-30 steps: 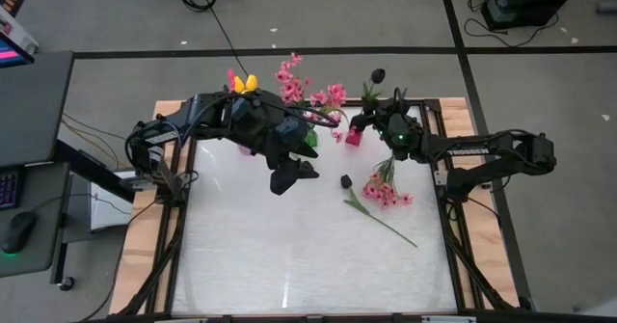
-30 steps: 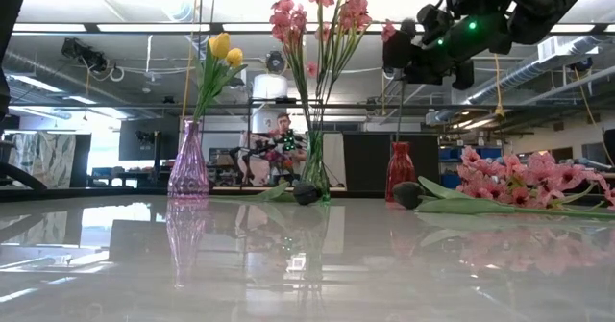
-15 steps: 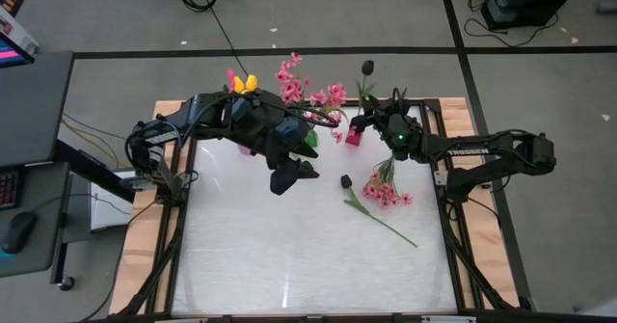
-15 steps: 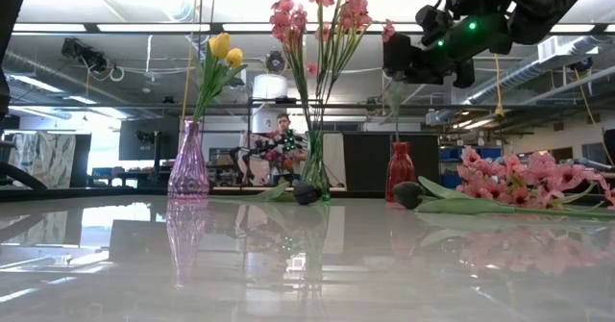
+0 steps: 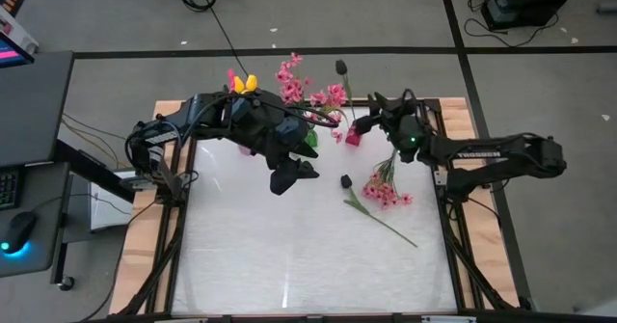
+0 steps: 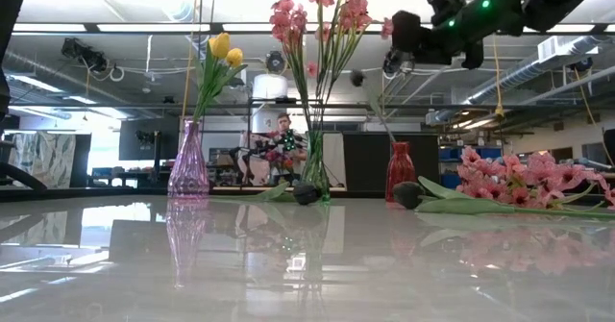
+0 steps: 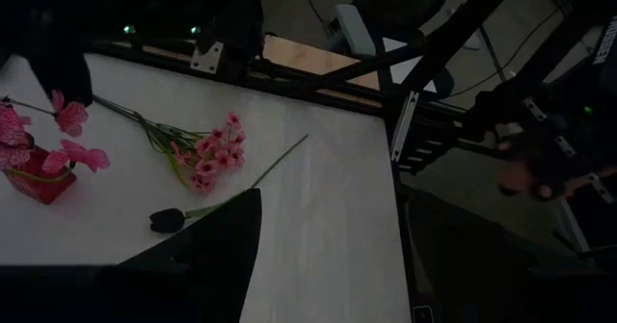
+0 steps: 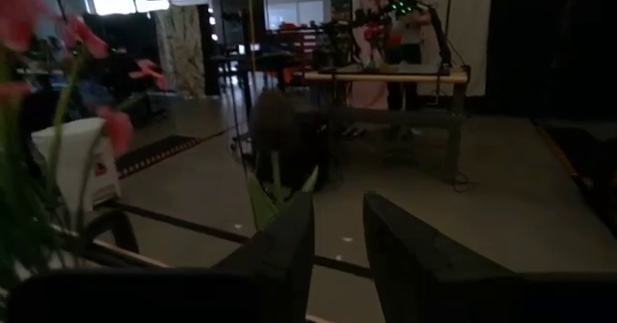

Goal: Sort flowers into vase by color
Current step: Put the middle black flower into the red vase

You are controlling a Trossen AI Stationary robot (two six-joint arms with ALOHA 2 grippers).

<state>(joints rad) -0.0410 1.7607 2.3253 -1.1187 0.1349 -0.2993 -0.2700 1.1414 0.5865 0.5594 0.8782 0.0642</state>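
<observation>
Glossy white table (image 5: 289, 255) in a workshop; right gripper (image 5: 371, 106) released from a dark tulip (image 5: 340, 67), left gripper (image 5: 301, 172) released; stem partly hidden

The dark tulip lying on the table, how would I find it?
Start at the small red vase at the table's far edge. Just in front of it lies a bunch of pink blossoms, and beside that a long green stem ends in the dark near-black tulip. The other dark flower lying flat is in front of the green vase.

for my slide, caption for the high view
Right claw is beside a dark tulip in the small red vase.
</observation>
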